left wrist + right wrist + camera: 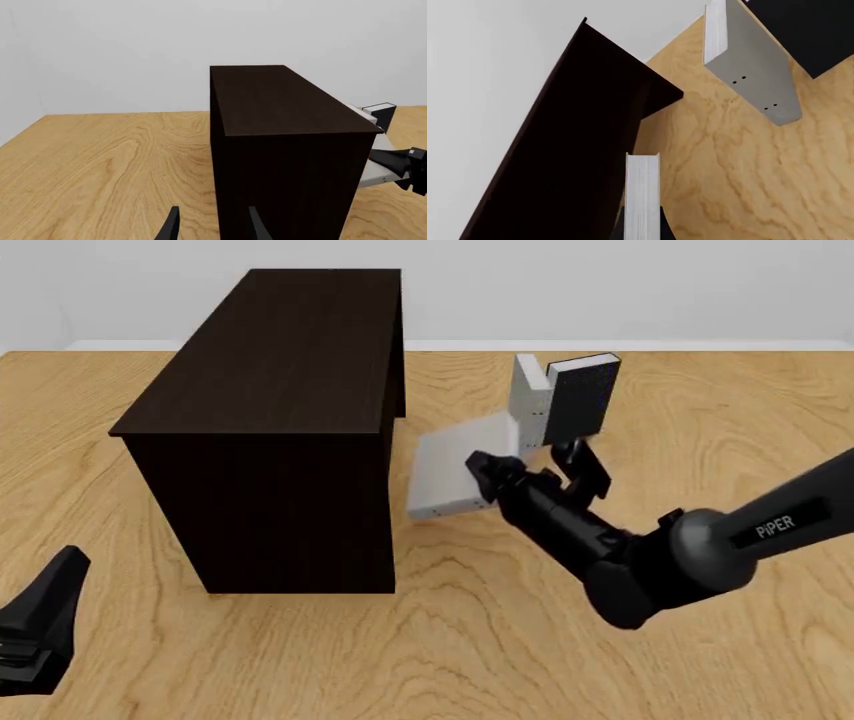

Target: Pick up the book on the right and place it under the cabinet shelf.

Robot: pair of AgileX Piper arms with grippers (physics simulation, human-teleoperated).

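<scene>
While the right gripper [483, 472] is squeezing the book [450, 472] at a slant beside the cabinet [274, 420] (not under its top yet), the left gripper [212, 225] is hanging open, so the tucking in is left.

Glossy black right arm [694, 550] with white "PIPER" lettering, rounded joints, black tapered left hand [40, 635]
</scene>
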